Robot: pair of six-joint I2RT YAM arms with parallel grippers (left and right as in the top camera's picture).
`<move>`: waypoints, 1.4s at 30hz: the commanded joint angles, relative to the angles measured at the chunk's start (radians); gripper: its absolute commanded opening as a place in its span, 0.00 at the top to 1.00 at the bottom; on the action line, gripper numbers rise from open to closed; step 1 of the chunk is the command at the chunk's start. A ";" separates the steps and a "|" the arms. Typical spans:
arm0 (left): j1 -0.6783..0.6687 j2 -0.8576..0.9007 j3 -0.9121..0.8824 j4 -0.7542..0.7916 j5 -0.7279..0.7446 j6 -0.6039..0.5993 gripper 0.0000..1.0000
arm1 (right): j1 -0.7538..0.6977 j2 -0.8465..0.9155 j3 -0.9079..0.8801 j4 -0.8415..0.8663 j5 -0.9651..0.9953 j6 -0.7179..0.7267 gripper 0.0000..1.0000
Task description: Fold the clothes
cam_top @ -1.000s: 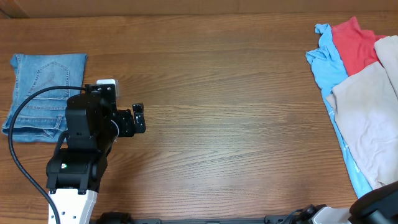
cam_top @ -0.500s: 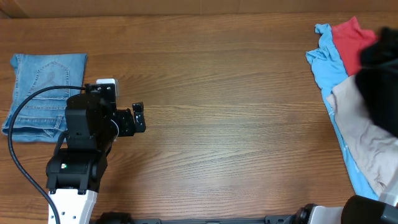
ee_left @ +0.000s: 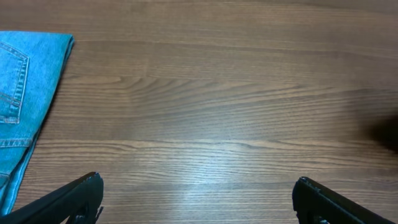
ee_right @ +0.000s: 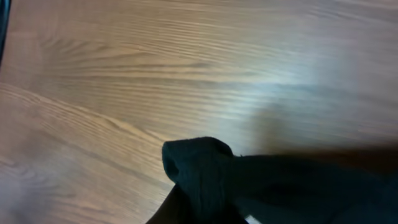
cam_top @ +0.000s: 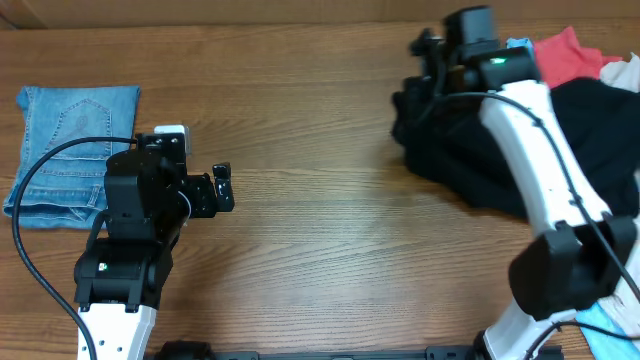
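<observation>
A black T-shirt (cam_top: 470,165) hangs bunched from my right gripper (cam_top: 432,62) at the far right of the table, its cloth trailing back over the clothes pile. In the right wrist view the black fabric (ee_right: 249,180) fills the jaws, held above the wood. My left gripper (cam_top: 222,190) is open and empty over bare wood at the left; its two fingertips (ee_left: 196,199) stand wide apart in the left wrist view.
Folded blue denim jeans (cam_top: 70,150) lie at the far left and show in the left wrist view (ee_left: 25,93). A pile with a red garment (cam_top: 570,60), a light blue one (cam_top: 520,48) and a beige one (cam_top: 625,80) sits at the right edge.
My right arm has swung in from the right edge and carried the black T-shirt left and toward the table's far side. The left arm has not moved.
</observation>
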 commanded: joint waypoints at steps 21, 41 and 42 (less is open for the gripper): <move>-0.002 0.055 0.026 0.027 0.126 -0.007 0.00 | 0.006 -0.030 0.057 0.248 0.543 0.206 0.00; -0.321 0.959 0.026 0.708 0.394 -0.501 0.00 | -0.275 -0.037 0.057 -0.123 0.487 0.241 0.00; -0.322 0.971 0.026 0.735 0.390 -0.500 0.00 | -0.275 -0.037 0.057 -0.124 0.487 0.241 0.00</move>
